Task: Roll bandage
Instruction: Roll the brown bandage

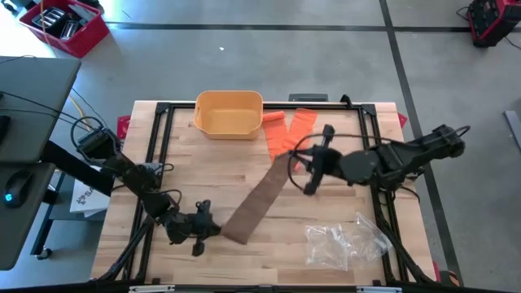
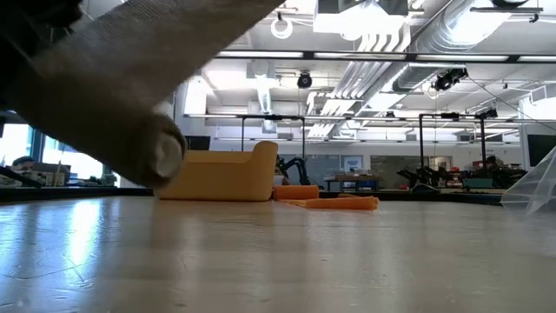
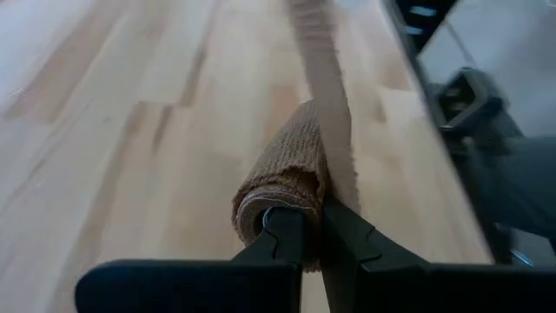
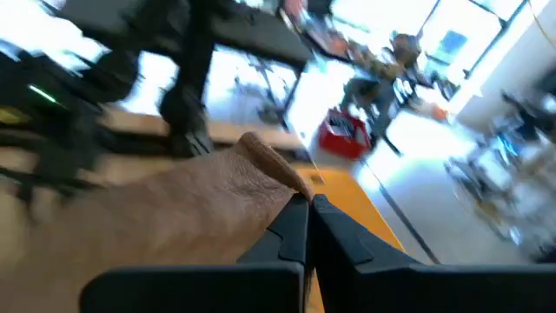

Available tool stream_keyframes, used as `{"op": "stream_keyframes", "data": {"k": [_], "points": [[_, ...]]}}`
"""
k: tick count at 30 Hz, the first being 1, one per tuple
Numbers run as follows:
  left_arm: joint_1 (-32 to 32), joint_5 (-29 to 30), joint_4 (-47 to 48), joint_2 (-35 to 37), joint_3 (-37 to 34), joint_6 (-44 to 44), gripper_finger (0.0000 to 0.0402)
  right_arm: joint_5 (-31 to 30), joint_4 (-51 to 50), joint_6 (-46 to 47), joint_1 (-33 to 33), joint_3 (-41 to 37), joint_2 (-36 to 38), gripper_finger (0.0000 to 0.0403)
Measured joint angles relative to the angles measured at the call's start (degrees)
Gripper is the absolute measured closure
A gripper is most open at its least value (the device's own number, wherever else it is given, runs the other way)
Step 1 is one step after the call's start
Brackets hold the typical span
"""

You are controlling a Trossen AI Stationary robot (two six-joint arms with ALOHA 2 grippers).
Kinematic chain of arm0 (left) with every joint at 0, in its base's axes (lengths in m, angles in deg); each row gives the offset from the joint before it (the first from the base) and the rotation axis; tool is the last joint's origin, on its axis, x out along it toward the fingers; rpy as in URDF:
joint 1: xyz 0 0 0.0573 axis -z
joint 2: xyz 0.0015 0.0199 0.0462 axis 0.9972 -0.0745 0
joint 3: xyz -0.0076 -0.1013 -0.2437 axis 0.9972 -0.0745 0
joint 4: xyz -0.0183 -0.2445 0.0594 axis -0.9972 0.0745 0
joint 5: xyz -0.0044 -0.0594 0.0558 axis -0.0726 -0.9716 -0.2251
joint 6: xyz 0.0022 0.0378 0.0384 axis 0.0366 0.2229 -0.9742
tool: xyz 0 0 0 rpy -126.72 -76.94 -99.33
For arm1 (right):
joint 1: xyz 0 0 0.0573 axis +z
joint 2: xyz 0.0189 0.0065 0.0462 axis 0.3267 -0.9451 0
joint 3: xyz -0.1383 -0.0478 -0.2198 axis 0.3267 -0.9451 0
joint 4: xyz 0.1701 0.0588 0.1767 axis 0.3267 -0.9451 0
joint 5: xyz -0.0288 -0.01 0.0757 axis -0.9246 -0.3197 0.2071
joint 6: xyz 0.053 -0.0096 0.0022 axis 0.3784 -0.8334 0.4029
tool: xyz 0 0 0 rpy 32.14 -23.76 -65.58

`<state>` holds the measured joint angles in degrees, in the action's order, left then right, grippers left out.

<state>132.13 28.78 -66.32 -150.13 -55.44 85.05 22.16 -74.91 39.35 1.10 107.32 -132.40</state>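
The tan bandage (image 1: 259,199) lay stretched slantwise across the table (image 1: 187,171), its near end wound into a small roll. My left gripper (image 3: 313,228) pinched that roll at the table's front-left, low over the wood. My right gripper (image 4: 308,206), raised mid-table, was clamped on the loose far end.

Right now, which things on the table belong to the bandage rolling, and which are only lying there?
In use:
- brown bandage, rolled end by left gripper, far end in right gripper; fingers shut on both ends

Lying about:
- yellow bin
- orange bandages
- clear plastic bag
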Motion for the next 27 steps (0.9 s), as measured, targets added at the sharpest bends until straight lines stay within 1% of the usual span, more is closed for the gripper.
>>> {"op": "stream_keyframes", "data": {"k": [2, 6, 9, 11, 13, 15, 18, 22, 24, 27], "points": [[1.1, 0.7, 0.1, 0.0, 0.8, -0.4, 0.0392, 1.0, -5.5, 3.8, -2.7, 0.0, 0.0, 0.0403], [2.6, 4.9, 0.2, 0.0, 1.6, -0.8, 0.0392, 9.0, -14.2, 11.5, -8.2, -0.2, -2.7, 0.0403], [2.8, 7.4, 1.3, 0.0, 1.6, -0.1, 0.0392, 15.6, -14.0, 12.5, -10.1, -3.6, -6.0, 0.0403], [2.6, 8.4, 3.5, 0.0, 1.7, 1.8, 0.0392, 21.8, -12.1, 12.4, -10.5, -6.1, -7.6, 0.0403], [1.9, 8.7, 7.9, 0.0, 1.7, 5.2, 0.0392, 27.2, -10.9, 11.8, -10.2, -8.1, -8.8, 0.0403], [1.4, 8.8, 13.1, 0.0, 1.7, 9.1, 0.0392, 29.9, -10.9, 11.6, -8.9, -9.1, -9.0, 0.0403], [0.7, 9.1, 20.4, 0.0, 1.7, 14.1, 0.0392, 30.5, -10.6, 12.1, -6.0, -9.0, -7.9, 0.0403], [0.1, 9.6, 25.7, 0.1, 1.8, 17.2, 0.0392, 30.0, -8.2, 11.4, -1.7, -7.2, -4.9, 0.0403], [0.0, 9.6, 25.8, 0.1, 1.8, 17.0, 0.0392, 27.4, -6.8, 10.5, 0.4, -5.7, -3.4, 0.0403], [0.0, 9.6, 25.7, 0.1, 1.8, 16.8, 0.0392, 20.7, -6.2, 8.6, 3.1, -3.3, -1.4, 0.0403]]}}
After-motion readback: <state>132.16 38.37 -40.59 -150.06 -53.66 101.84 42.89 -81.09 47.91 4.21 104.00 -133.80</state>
